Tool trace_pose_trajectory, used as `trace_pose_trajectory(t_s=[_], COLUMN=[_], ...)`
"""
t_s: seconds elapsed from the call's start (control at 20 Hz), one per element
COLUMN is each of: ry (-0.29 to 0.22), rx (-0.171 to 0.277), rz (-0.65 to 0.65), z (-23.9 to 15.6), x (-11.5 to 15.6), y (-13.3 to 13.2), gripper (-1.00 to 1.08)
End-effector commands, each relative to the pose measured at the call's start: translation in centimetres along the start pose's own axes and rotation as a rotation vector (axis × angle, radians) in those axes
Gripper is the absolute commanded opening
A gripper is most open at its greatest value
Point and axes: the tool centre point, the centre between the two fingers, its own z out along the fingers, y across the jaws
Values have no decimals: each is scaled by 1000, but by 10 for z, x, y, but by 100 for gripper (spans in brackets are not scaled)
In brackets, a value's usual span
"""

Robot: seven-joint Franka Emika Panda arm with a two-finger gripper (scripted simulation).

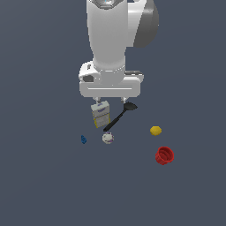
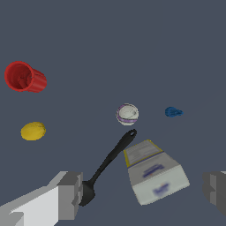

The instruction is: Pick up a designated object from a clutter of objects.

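The designated object, a slim black utensil [image 1: 117, 118] [image 2: 108, 161], lies flat on the floor with its oval head beside one of my fingers [image 2: 68, 194]. My gripper [image 1: 111, 99] [image 2: 141, 194] hangs open just above the clutter, its jaws spread wide over the utensil's head and the white-and-yellow box [image 1: 100, 114] [image 2: 155, 174]. Nothing is held. The utensil's handle tip points toward the whitish ball [image 1: 108, 138] [image 2: 127, 114]. The box lies right next to the handle.
A red cup [image 1: 164, 155] [image 2: 24, 77] lies on its side on the exterior view's right, with a yellow lump [image 1: 155, 130] [image 2: 33, 131] near it. A tiny blue piece [image 1: 83, 139] [image 2: 173, 112] sits on the exterior view's left of the ball.
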Motion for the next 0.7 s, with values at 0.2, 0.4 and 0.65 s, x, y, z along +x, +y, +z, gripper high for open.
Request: trace_pose_trajectory(t_s=[0.2,0.4,0.65], ry=[-3,-8,-10], rx=[-7,-22,-26], rz=[-17,-58,-68], z=[1,3,3], x=[0,0,0], y=[-7,-22,-25], gripper=[100,100,100])
